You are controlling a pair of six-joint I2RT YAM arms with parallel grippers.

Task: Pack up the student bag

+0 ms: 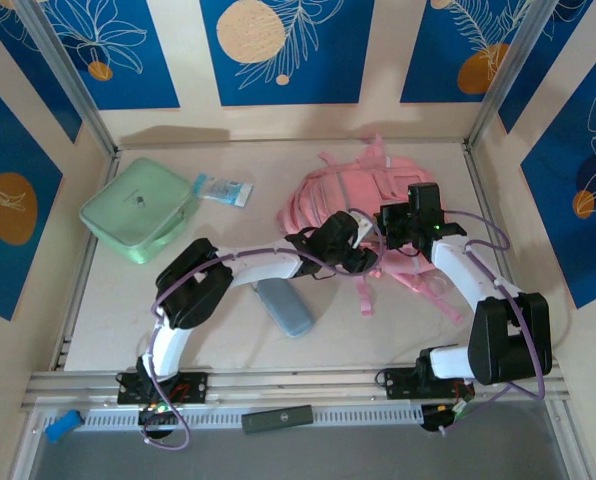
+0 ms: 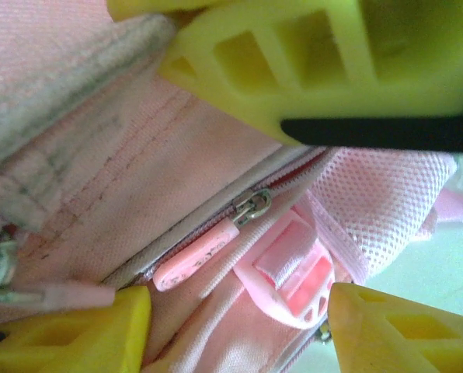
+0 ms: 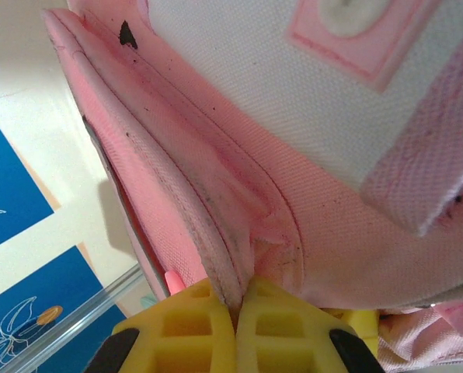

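On the pale table (image 1: pixel 108 320), right hand (image 3: pixel 238 299) clamps the student bag (image 1: pixel 343 190); left hand (image 2: pixel 255 210) is part open

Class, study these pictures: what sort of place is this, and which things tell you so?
Probably a robot test booth: two black-and-white robot arms bolted to a metal rail, and blue leaf-patterned wall panels enclosing a pale table with a soft pink fabric backpack on it.

student bag (image 3: pixel 309 194): matt woven cloth | zip slider (image 2: pixel 252 207): metal | buckle (image 2: pixel 294 273): smooth glossy plastic
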